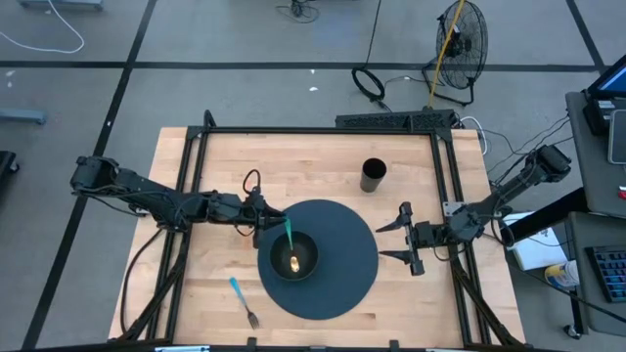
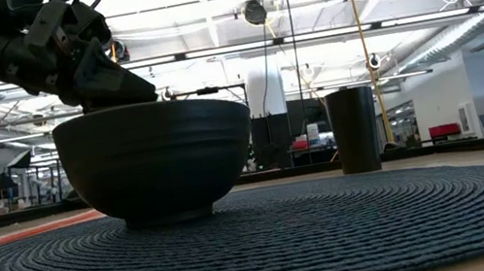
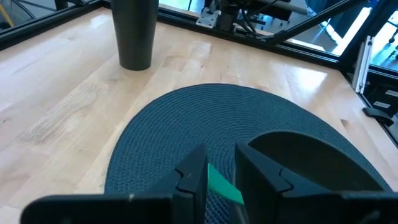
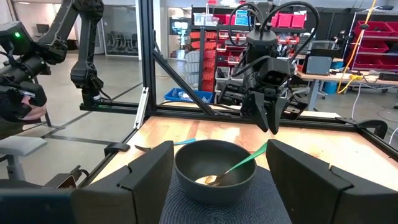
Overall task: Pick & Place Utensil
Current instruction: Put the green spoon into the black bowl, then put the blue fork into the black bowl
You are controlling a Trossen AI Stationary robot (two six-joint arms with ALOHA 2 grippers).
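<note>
A dark bowl (image 1: 293,256) stands on a round dark woven mat (image 1: 342,284). A spoon with a green handle (image 4: 245,160) lies in it, its head on the bowl's floor (image 4: 208,180) and its handle leaning on the rim. My left gripper (image 1: 266,221) hangs just above the handle's free end (image 4: 266,144), fingers pointing mostly sideways and slightly open. The handle shows through their gap (image 3: 222,185), and the right wrist view shows a small space between tips and handle. My right gripper (image 1: 399,241) waits open at the mat's right edge, facing the bowl (image 4: 214,168).
A fork with a blue handle (image 1: 245,301) lies on the bare wood by the mat's near-left edge. A dark cup (image 1: 373,176) stands upright on the wood beyond the mat's far edge. A black frame borders the table (image 1: 323,130). Bare wood lies left of the mat.
</note>
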